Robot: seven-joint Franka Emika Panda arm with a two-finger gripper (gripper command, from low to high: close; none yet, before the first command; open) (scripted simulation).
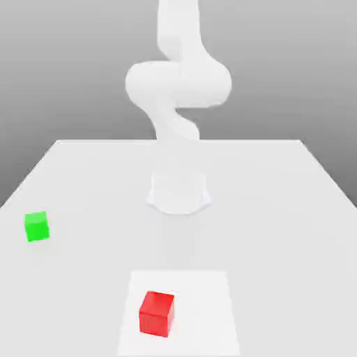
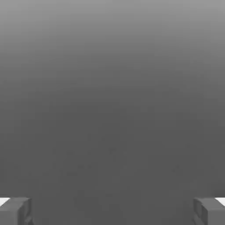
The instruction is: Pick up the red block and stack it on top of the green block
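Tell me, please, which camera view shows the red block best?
The exterior view: the red block sits whole on the table, near the front edge. The hand view gives nothing of it, just the wide-apart fingertips before a grey background.

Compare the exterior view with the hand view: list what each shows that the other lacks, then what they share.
Exterior view: the red block on a paler square patch near the front, the green block apart at that view's left, the white table, and the arm above its base.
Hand view: the two fingertips set wide apart, nothing between them.
Shared: a plain grey backdrop; no block is gripped.
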